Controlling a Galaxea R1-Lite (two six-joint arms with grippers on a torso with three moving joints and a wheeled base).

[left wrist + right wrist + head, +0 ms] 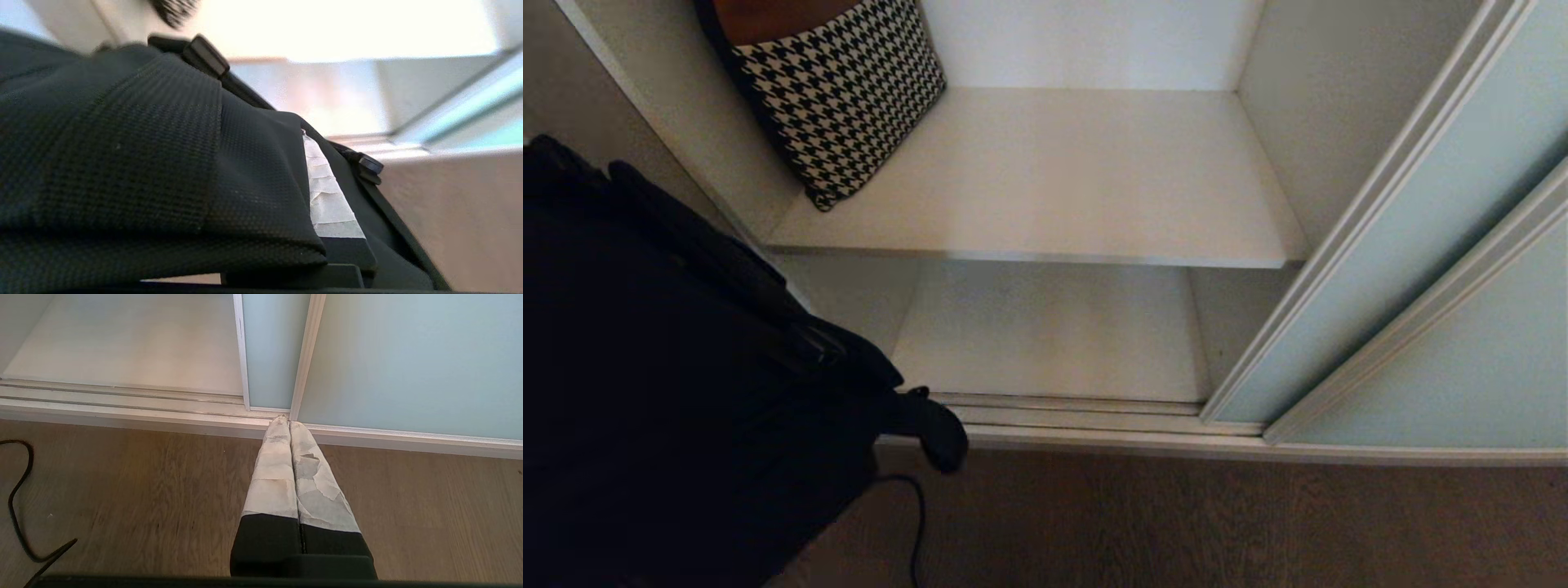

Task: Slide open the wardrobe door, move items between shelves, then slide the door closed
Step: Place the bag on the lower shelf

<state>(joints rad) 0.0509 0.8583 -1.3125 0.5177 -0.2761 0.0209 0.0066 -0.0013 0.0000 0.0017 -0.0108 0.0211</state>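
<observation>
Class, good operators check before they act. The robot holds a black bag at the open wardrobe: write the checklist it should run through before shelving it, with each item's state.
1. Sliding wardrobe door slid aside, opening free: ok.
2. Left gripper shut on the black bag: ok.
3. Room on the upper shelf beside the houndstooth cushion: ok.
4. Right gripper shut, low over the floor by the track, out of the way: ok.
5. Bag fits onto the lower shelf: cannot tell.
6. Floor cable free of the bag: cannot tell.
</observation>
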